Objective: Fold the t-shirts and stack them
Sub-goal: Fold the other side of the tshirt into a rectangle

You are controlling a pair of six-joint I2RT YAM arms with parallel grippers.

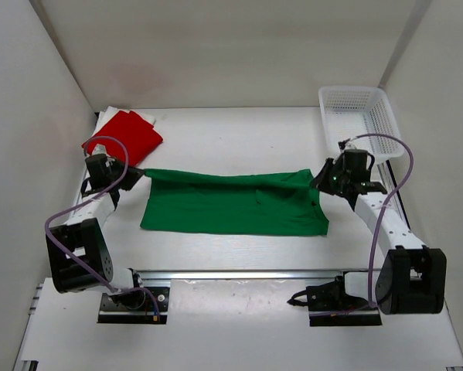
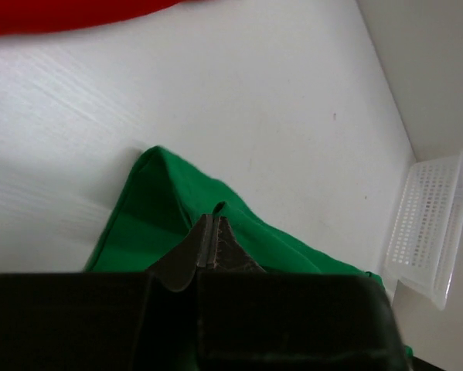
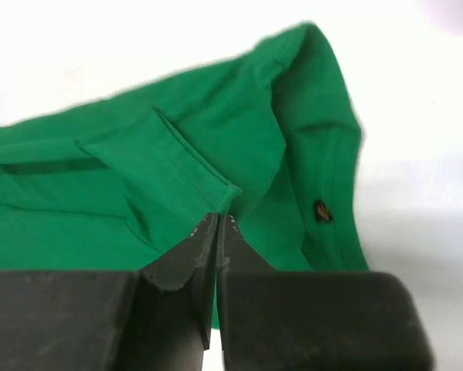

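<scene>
Green shirt [image 1: 235, 205] lies spread sideways across the middle of the table [image 1: 239, 139], stretched between our two arms, with a fold running along its far edge. Our left gripper [image 2: 212, 232] is pinched tight on the shirt's far left corner, with no gap between the fingers and cloth bunched at the tips. Our right gripper [image 3: 218, 224] is likewise closed hard on a doubled hem at the far right end, near the neckline. The red shirt [image 1: 127, 135] sits in the far left corner, seemingly on top of the white shirt [image 1: 109, 116], well apart from the basket [image 1: 359, 116] at the far right. We judge this cloth light, limp and a little clingy: it will sag between the two holds unless pulled taut, and any layer not caught in the pinch will slide away. Thin jersey gives the fingers little to bite, so hems and seams, where the cloth is doubled, are the best holds. For the next fold we would take matching corners and move both ends together, low over the table, so the edges land square.
</scene>
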